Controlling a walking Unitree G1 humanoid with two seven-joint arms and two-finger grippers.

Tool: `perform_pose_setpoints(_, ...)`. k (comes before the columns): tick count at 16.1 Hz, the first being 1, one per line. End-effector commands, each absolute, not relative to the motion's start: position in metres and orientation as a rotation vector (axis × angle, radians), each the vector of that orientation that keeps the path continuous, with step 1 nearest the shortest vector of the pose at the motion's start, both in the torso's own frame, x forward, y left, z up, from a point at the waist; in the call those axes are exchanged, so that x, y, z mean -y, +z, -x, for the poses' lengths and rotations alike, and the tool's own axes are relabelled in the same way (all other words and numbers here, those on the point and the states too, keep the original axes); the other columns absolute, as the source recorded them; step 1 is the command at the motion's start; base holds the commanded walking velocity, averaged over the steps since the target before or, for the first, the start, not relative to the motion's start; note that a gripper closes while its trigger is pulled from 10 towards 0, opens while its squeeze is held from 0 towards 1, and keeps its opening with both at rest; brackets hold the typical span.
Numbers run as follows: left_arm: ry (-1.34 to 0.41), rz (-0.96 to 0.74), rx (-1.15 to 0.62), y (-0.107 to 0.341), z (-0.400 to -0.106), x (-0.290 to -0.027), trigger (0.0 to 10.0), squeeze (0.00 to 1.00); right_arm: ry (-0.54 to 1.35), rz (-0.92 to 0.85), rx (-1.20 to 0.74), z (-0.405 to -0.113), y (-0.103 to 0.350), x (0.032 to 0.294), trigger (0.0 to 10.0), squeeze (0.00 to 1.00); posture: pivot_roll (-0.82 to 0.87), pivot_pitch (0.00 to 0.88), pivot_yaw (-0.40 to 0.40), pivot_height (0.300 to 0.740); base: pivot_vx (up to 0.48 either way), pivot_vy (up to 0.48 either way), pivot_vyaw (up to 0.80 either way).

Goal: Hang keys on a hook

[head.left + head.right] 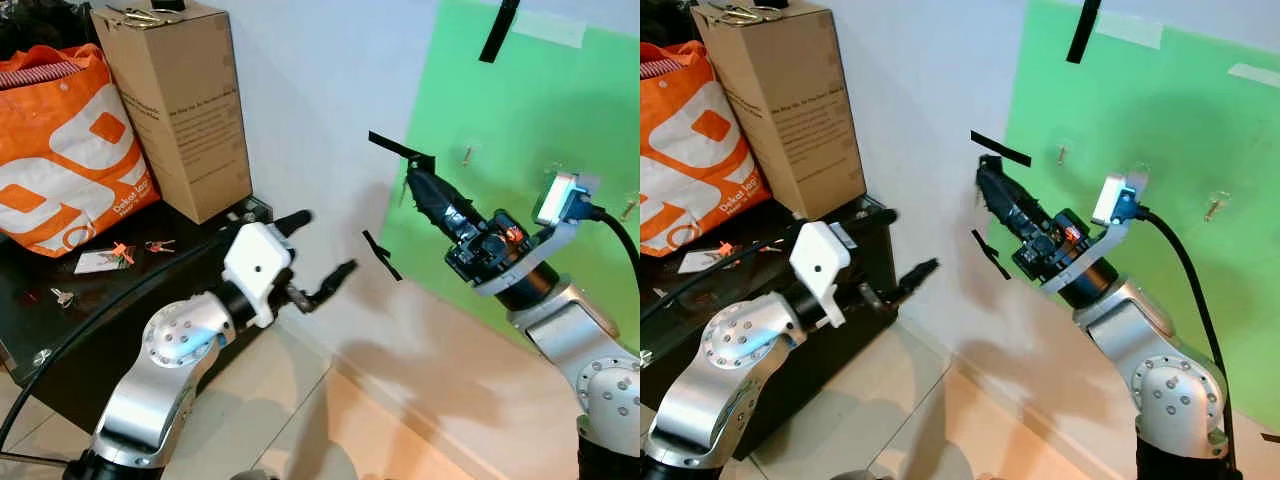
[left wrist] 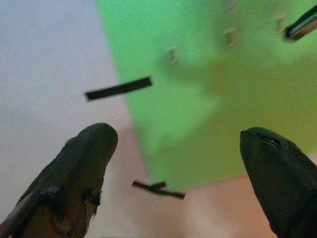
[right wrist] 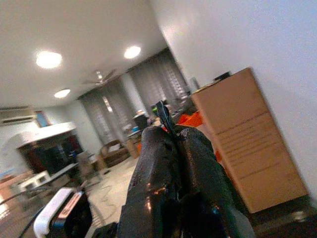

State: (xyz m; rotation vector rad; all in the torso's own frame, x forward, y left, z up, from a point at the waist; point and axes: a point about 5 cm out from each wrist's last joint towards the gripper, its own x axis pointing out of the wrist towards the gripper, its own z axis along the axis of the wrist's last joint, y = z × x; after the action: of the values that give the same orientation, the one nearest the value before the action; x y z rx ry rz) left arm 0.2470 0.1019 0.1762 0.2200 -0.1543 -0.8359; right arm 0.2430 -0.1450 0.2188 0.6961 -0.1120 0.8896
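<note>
I have the right tool (image 1: 415,185) raised at centre right of the head view, its two black fingers pressed together on something thin and dark that pokes out past the tips in the right wrist view; I take it for a key tag or ring, but it is too small to be sure. It sits at the left edge of the green sheet (image 1: 520,130) taped to the white wall, just beside a strip of black tape. The hooks (image 1: 467,155) are small pegs on that sheet, upper right of the frame, one near the tool and another further right. The left tool (image 1: 322,252) hangs at mid-frame with its fingers spread, holding nothing, pointing toward the wall. More keys (image 1: 158,245) lie at lower left on the dark table (image 1: 100,340), with a white card and an orange tag, in front of the orange bag (image 1: 60,160) and the cardboard box (image 1: 175,105). I judge keys to be light, hard and slick metal that swings loosely from a ring, so I would pinch the tag or ring itself and leave the loop free to slip over the peg. The pegs look thin and short, so the loop could slide off if I let go early.
</note>
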Motion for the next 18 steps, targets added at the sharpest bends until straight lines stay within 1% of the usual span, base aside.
perform_pose_setpoints(1,-0.859,-0.231,0.182,0.182,-0.246,-0.096,10.0,0.0,0.926,-0.678,0.108,-0.242,0.223,0.143,10.0,0.0,-0.02,0.0,-0.005,0.74,0.0,0.0,0.0)
perform_pose_setpoints(2,-0.86,-0.228,0.185,0.182,-0.247,-0.094,10.0,0.0,0.92,-0.664,0.101,-0.243,0.223,0.142,10.0,0.0,-0.03,0.0,-0.006,0.74,0.0,0.0,0.0)
perform_pose_setpoints(3,-0.864,-0.223,0.173,0.181,-0.246,-0.094,10.0,0.0,0.866,-0.646,0.081,-0.249,0.22,0.144,10.0,0.0,-0.03,0.0,-0.006,0.74,0.0,0.0,0.0)
perform_pose_setpoints(4,-0.861,-0.232,0.144,0.176,-0.245,-0.097,10.0,0.0,0.758,-0.611,0.031,-0.261,0.212,0.147,10.0,0.0,-0.03,0.0,-0.005,0.74,0.0,0.0,0.0)
perform_pose_setpoints(6,-0.837,-0.257,0.106,0.169,-0.246,-0.103,10.0,0.0,0.599,-0.637,-0.064,-0.281,0.198,0.151,10.0,0.0,-0.03,0.0,-0.007,0.74,0.0,0.0,0.0)
perform_pose_setpoints(9,-0.78,-0.281,0.1,0.167,-0.249,-0.111,10.0,0.0,0.442,-0.672,-0.171,-0.304,0.18,0.152,10.0,0.0,-0.02,0.0,-0.011,0.74,0.0,0.0,0.0)
perform_pose_setpoints(12,-0.777,-0.288,0.082,0.166,-0.246,-0.116,10.0,0.0,0.351,-0.805,-0.153,-0.326,0.184,0.151,10.0,0.0,0.0,0.0,-0.017,0.74,0.0,0.0,0.0)
perform_pose_setpoints(15,-0.779,-0.29,0.069,0.164,-0.243,-0.117,10.0,0.0,0.254,-0.85,-0.115,-0.335,0.187,0.166,10.0,0.0,0.0,0.0,-0.022,0.74,0.0,0.0,0.0)
perform_pose_setpoints(16,-0.779,-0.29,0.065,0.163,-0.242,-0.118,10.0,0.0,0.233,-0.855,-0.101,-0.336,0.189,0.171,10.0,0.0,0.0,0.0,-0.023,0.74,0.0,0.0,0.0)
perform_pose_setpoints(18,-0.782,-0.293,0.053,0.16,-0.24,-0.119,10.0,0.0,0.22,-0.8,-0.077,-0.333,0.191,0.18,10.0,0.0,0.0,0.0,-0.022,0.74,0.0,0.0,0.0)
